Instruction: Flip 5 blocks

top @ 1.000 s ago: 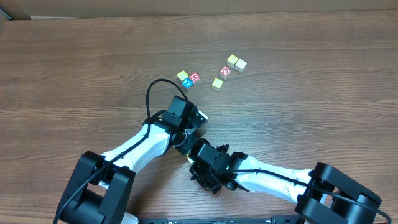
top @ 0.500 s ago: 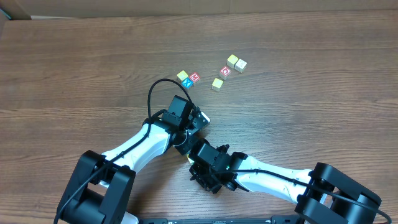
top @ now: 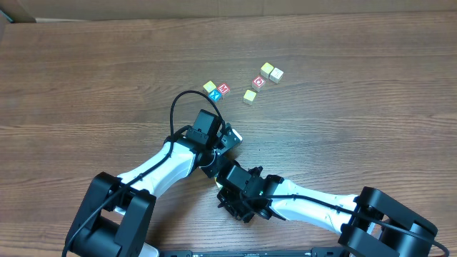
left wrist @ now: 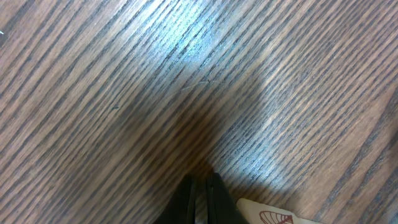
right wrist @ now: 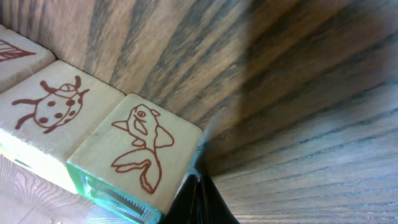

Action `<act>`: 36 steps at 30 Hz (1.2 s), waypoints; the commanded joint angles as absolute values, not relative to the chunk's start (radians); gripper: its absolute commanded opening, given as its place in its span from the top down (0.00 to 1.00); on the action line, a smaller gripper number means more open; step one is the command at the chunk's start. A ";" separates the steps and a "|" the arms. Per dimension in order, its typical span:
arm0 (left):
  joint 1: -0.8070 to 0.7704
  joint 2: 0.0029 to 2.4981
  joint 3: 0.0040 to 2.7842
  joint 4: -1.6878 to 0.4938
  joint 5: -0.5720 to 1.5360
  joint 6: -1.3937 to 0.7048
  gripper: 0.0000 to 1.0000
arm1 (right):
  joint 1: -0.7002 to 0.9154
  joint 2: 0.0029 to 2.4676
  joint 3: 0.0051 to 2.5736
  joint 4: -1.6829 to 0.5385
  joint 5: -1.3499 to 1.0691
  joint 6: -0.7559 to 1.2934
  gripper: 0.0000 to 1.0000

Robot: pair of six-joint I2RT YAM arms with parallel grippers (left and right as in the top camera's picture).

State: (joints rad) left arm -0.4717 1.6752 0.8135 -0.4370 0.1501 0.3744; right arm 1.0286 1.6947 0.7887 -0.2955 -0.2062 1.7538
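Several small letter blocks lie at the far middle of the table: a yellow one [top: 209,86], a red M [top: 223,88], a blue X [top: 214,96], a red O [top: 258,81], a yellow-green one [top: 249,96] and a pale pair [top: 271,72]. My left gripper [left wrist: 200,186] is shut and empty, its tips low over bare wood, with a cream block [left wrist: 267,216] just to its right. My right gripper [right wrist: 198,186] is shut, its tip against the edge of a fish-picture block [right wrist: 140,155], which sits beside a ladybug block [right wrist: 53,109]. In the overhead view both grippers [top: 230,138] [top: 221,173] meet at mid-table.
The two arms cross near the table's front centre, the left arm's black cable [top: 178,103] looping above them. A third picture block [right wrist: 15,53] touches the ladybug block. Wood table [top: 357,128] spreads out on both sides.
The left gripper has edged slightly to the right. The right arm and the far blocks have not moved.
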 commanded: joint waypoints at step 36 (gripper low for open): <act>-0.572 1.752 0.739 -0.443 0.207 0.378 0.96 | 1.022 1.718 0.803 -0.236 -0.147 1.747 0.96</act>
